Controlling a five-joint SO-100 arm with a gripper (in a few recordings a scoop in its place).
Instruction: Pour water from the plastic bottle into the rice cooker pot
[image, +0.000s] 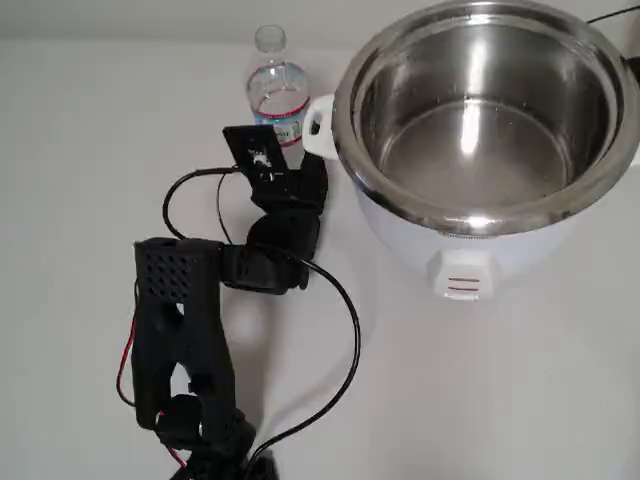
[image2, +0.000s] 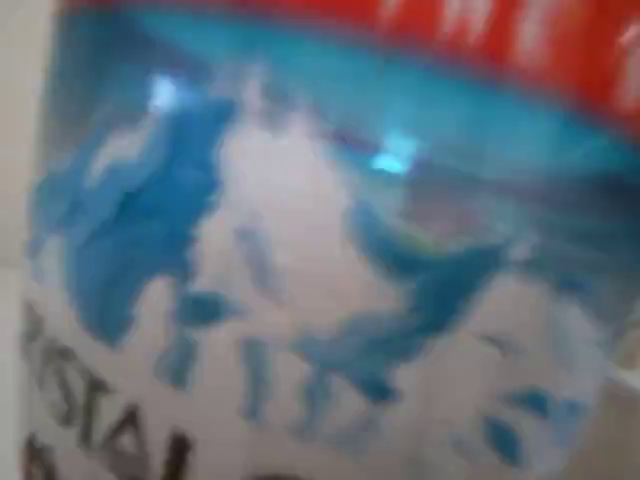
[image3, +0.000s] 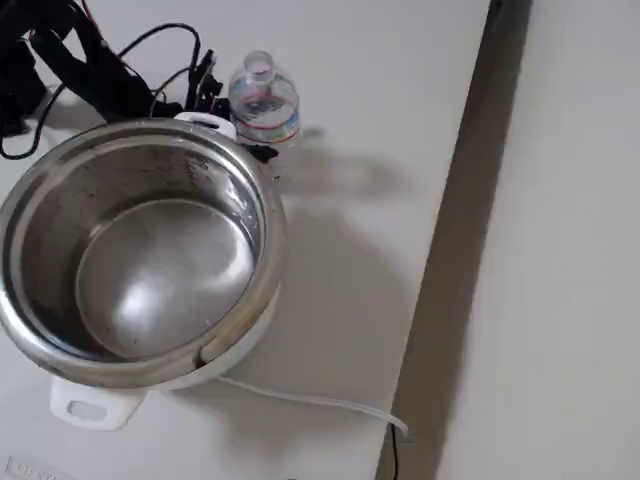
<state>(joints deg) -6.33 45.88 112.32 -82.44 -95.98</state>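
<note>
Pincer (image: 283, 150) of mine reached the plastic bottle (image: 277, 88) at its lower body, its tips hidden under the wrist in the overhead view, so whether I had clenched on it I could not tell. That bottle stood upright on the white counter (image: 80, 120), capless neck up, just left of the rice cooker pot (image: 487, 105) beside the cooker's white handle (image: 317, 127). My wrist view showed its label (image2: 300, 300) blurred, blue and white under a red band.

Even bright light; wrist view blurred, rice cooker pot (image: 480, 110) glaring.
</note>
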